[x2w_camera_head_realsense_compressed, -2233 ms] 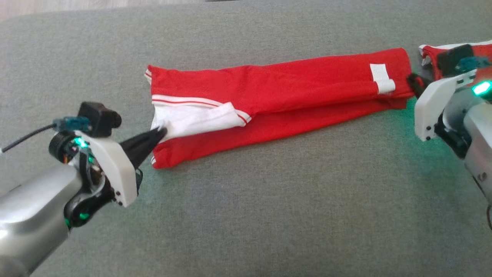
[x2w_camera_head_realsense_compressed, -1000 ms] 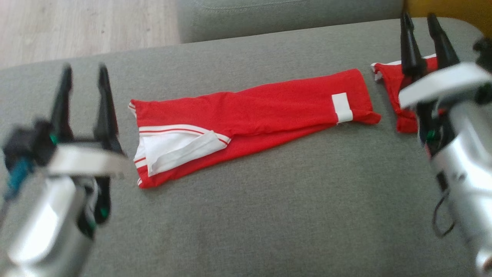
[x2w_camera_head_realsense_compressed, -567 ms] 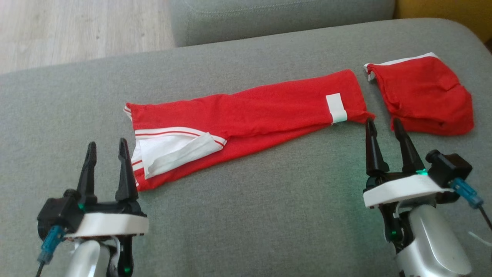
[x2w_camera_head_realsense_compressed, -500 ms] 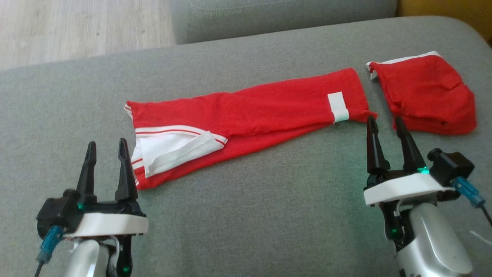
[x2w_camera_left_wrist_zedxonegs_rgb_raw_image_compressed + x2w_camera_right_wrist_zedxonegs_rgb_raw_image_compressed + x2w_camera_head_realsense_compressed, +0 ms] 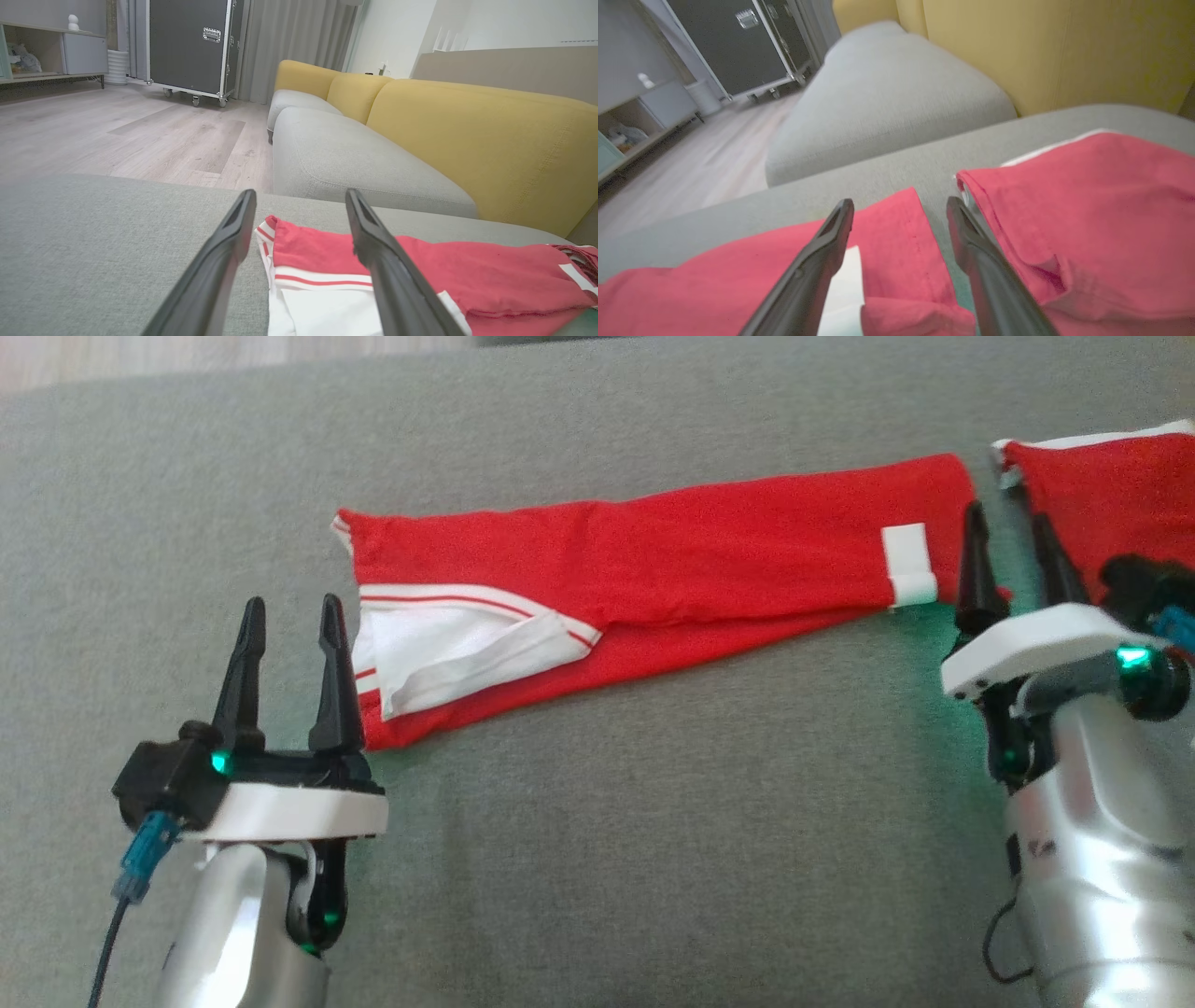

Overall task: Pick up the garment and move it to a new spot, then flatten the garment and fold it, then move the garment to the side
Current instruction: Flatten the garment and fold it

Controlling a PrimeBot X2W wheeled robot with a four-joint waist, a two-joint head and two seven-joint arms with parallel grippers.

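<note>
The garment (image 5: 653,560) is red with white trim and lies folded into a long strip across the grey sofa cushion (image 5: 653,859). A white patch (image 5: 910,562) marks its right end. My left gripper (image 5: 292,607) stands open just left of the white-trimmed left end, holding nothing. In the left wrist view the garment (image 5: 313,247) shows between and beyond the open fingers of the left gripper (image 5: 300,195). My right gripper (image 5: 1006,515) is open at the garment's right end. In the right wrist view the right gripper (image 5: 900,203) straddles the garment's edge (image 5: 896,233).
A second red garment (image 5: 1111,495) lies close to the right of the strip, beside my right gripper, and appears again (image 5: 1087,196) in the right wrist view. Beyond are another grey cushion (image 5: 355,158), a yellow backrest (image 5: 490,140), wooden floor (image 5: 140,135) and a black case (image 5: 187,42).
Both grippers have let go of the garment's ends, drawn back and opened. In the last half second the head camera tilted down and the right gripper came closer to the right end.
</note>
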